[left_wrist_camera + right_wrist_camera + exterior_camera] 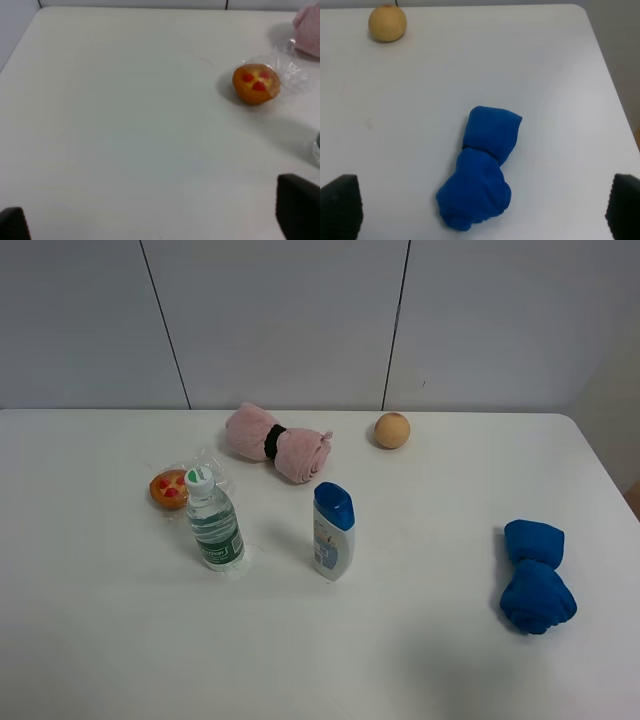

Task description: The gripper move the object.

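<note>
The object, a small round orange bun with red spots (169, 488) in clear crinkly plastic, lies on the white table at the left, just behind a water bottle (213, 522). It also shows in the left wrist view (256, 83), well ahead of my left gripper (155, 216). That gripper is open and empty, with only its black fingertips (298, 206) showing. My right gripper (482, 207) is open and empty above a rolled blue towel (482, 170). Neither arm shows in the exterior high view.
A rolled pink towel (276, 442) lies at the back middle, and its edge shows in the left wrist view (309, 30). A plain tan ball (392, 430) sits behind it to the right. A white bottle with a blue cap (332, 531) stands mid-table. The blue towel (535, 575) lies at the right.
</note>
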### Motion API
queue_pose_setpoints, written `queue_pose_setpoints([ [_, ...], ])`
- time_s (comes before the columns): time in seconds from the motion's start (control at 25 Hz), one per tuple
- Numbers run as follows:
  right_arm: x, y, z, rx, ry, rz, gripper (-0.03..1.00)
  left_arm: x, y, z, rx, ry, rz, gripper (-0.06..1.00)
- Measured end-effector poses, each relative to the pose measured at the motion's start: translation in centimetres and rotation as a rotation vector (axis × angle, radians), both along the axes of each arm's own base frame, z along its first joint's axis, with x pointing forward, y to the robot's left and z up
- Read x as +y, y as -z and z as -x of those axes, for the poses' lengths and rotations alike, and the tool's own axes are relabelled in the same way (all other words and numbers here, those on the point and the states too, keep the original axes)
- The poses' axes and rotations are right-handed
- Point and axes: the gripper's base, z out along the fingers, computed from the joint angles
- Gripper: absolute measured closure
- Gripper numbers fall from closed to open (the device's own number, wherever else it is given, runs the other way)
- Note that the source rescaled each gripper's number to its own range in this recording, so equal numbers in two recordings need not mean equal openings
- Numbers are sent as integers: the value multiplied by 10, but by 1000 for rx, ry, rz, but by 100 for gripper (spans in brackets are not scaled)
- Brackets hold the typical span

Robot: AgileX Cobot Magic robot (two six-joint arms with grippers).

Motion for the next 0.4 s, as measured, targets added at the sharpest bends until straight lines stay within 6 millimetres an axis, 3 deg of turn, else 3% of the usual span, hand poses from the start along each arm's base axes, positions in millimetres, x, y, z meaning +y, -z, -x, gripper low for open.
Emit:
queue_pose_setpoints([
  [0.4, 0, 0, 0, 0, 0, 0, -3, 0, 0, 0, 0, 0, 0, -5],
])
